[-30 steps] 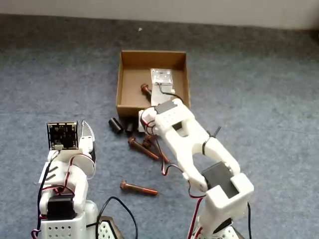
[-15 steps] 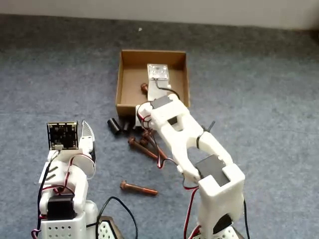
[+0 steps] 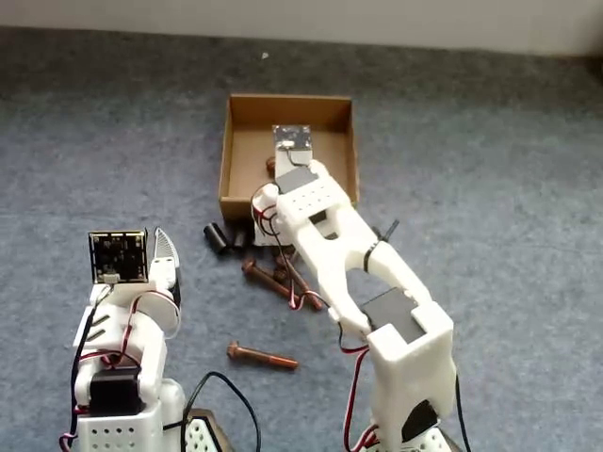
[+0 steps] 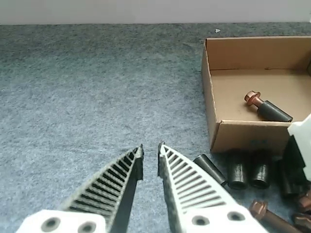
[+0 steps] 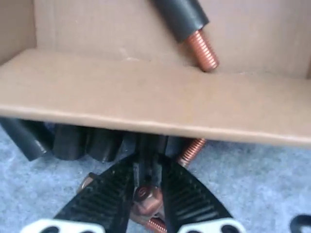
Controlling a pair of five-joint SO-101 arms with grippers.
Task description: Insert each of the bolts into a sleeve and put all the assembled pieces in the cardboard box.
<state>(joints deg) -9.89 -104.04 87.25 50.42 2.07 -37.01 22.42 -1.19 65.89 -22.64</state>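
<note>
My right gripper (image 5: 147,162) is down at the near outer wall of the cardboard box (image 3: 287,99), shut on a copper bolt (image 5: 145,195) whose head faces the camera. A dark sleeve sits just beyond the bolt, between the fingertips. Inside the box lies one assembled piece (image 5: 187,26), a black sleeve with bolt thread sticking out, and its bolt head (image 3: 273,167) peeks out beside the arm. My left gripper (image 4: 149,150) hovers over bare carpet at the front left (image 3: 167,247), fingers almost together with nothing between them.
Black sleeves (image 4: 238,170) stand in a row against the box's near wall (image 4: 243,136). Two loose bolts (image 3: 268,278) lie by the right arm, another bolt (image 3: 261,356) nearer the bases. Grey carpet surrounds everything.
The right arm has swung left and pushed farther toward the box, its wrist now over the box's near wall. The left arm has not moved.
</note>
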